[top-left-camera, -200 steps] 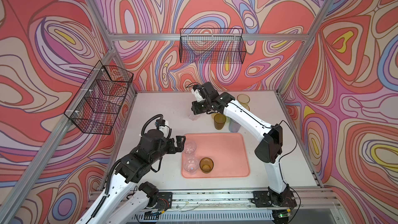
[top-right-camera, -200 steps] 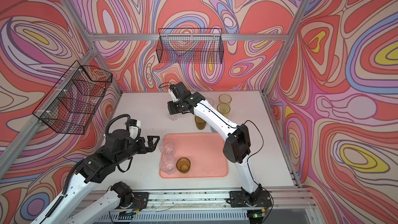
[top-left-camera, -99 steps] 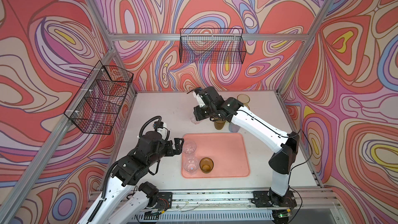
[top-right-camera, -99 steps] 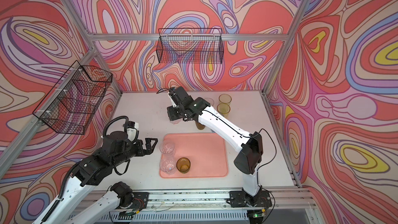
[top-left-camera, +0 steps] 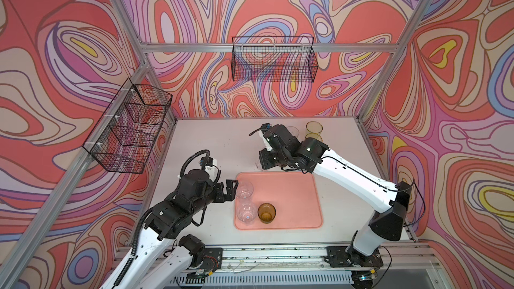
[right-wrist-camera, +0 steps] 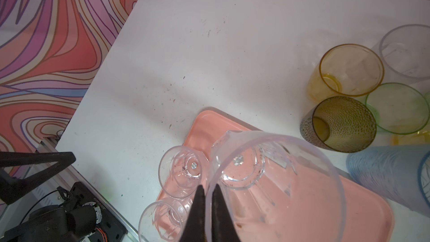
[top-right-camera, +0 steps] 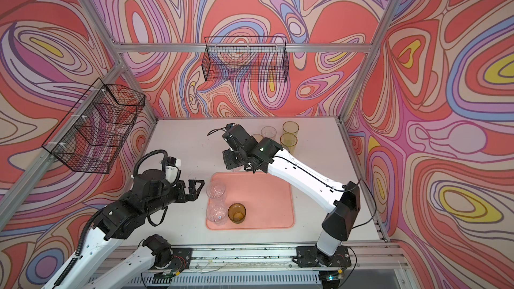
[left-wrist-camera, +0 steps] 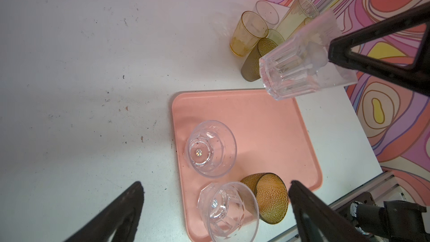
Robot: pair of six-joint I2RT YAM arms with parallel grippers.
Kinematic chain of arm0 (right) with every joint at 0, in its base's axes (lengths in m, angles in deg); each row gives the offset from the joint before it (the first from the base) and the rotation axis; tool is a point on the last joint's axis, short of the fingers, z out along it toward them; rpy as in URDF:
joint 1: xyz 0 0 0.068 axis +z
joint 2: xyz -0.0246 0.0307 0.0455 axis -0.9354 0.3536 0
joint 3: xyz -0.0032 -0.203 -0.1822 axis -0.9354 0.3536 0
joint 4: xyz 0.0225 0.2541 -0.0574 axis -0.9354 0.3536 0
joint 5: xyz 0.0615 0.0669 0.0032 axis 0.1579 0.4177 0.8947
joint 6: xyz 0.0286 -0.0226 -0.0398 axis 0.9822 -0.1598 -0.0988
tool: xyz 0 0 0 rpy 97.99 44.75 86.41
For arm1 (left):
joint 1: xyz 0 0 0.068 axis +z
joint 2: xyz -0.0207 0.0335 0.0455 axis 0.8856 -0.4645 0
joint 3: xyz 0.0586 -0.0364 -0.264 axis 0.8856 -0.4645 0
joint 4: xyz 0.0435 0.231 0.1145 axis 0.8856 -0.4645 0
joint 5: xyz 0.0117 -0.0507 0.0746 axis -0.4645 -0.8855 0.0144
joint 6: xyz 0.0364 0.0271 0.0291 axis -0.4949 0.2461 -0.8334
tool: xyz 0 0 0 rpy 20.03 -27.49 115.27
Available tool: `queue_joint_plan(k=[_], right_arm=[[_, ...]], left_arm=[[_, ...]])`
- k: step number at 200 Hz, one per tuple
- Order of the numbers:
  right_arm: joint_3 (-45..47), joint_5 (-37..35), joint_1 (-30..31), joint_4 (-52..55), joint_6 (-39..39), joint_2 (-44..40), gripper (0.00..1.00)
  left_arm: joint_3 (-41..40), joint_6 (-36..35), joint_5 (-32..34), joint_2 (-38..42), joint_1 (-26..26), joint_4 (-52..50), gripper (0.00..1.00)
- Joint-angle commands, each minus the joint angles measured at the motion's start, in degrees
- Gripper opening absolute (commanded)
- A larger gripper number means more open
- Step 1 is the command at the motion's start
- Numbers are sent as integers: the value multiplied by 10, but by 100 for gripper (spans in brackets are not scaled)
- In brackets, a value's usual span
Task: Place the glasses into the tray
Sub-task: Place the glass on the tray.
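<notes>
Pinching a clear glass (right-wrist-camera: 274,182) by its rim, right claw (right-wrist-camera: 207,192); left claw (top-left-camera: 232,190) spread wide

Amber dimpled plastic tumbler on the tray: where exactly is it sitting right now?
In both top views the amber dimpled plastic tumbler stands upright in the near-left part of the salmon-pink rectangular tray, just right of a short clear faceted tumbler.

Swirl-patterned walls (top-left-camera: 278,1), white table (top-left-camera: 208,140), black wire baskets (top-left-camera: 274,59), aluminium frame (top-left-camera: 180,48)
</notes>
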Motion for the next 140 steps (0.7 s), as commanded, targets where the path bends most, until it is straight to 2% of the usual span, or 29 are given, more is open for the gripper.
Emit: queue_joint_plan(k=[1,28,89,140], right_arm=[[25,-24,11,-5,19,-28,0],[59,-40,23,-4,34,-39,0],[115,-47,36,-19,68,-47,0],[120,-37,45,-24,80,-28,0]], left_arm=[[-25,-11,-27,12,4,22,100],[-42,-20,-46,26,4,36,100],[-72,-22,-43,64,4,33,100],[-80,-10,-31,94,4,16,100]])
